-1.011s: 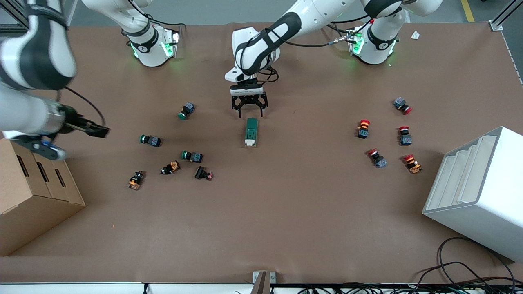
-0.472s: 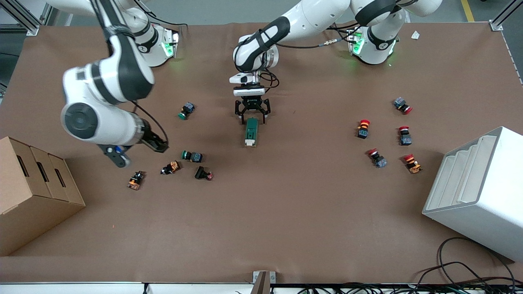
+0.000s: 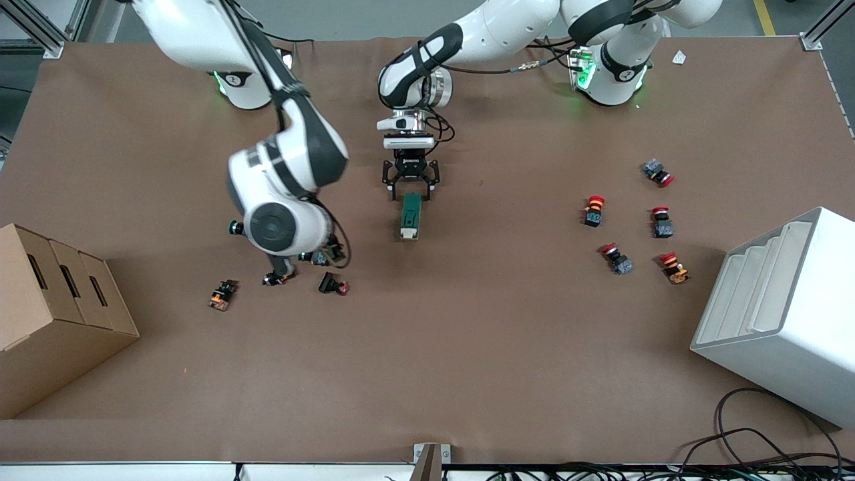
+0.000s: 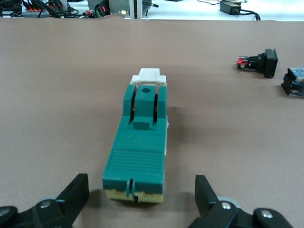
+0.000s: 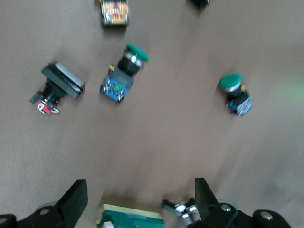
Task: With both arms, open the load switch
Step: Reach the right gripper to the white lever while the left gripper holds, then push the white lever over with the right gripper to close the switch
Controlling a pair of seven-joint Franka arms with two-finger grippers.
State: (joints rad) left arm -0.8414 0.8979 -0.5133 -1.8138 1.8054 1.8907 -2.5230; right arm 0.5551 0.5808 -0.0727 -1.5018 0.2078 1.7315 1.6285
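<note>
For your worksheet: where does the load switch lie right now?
The load switch lies flat mid-table, its green end between the open fingers of the left hand, white lever end nearer the front camera.

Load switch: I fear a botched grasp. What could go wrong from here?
The open left gripper straddles only the end of the load switch away from its white lever; closing there may twist it. The open right gripper is over a green push-button; reaching in, it might knock that or the left arm.

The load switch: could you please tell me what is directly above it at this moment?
The left gripper, jaws open, hangs over the base-side end of the load switch; the white lever end is uncovered. What lies beneath the switch is hidden.
</note>
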